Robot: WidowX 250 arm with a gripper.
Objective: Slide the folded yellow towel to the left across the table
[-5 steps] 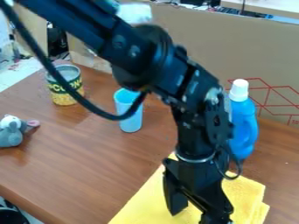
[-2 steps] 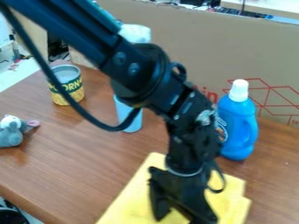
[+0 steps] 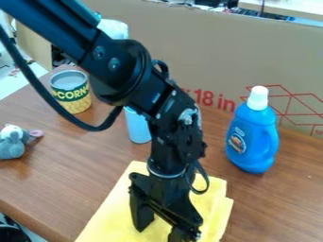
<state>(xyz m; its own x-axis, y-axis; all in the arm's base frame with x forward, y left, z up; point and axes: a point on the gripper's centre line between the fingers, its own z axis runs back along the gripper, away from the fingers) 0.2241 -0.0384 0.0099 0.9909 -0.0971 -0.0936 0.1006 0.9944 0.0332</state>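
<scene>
The gripper (image 3: 161, 224) hangs low at the bottom centre, over a yellow cloth (image 3: 116, 208) that lies on the wooden table. Its lower end meets the cloth near the bottom edge of the view; the contact itself is hard to make out. Cloth shows on both sides of the gripper, and its right side has a second, offset layer. Behind the arm stands a light blue cup (image 3: 138, 126), its upper part partly covered by the arm and cable. A blue bottle with a white cap (image 3: 253, 137) stands upright to the right.
A corn can (image 3: 71, 94) stands at the back left of the table (image 3: 69, 175). A grey plush toy (image 3: 11, 143) sits at the left edge. Behind the table rises a cardboard panel (image 3: 214, 52) with red print.
The arm and gripper have moved left, and the yellow cloth has slid left along with them. The bottle, partly covered by the arm before, is now fully uncovered.
</scene>
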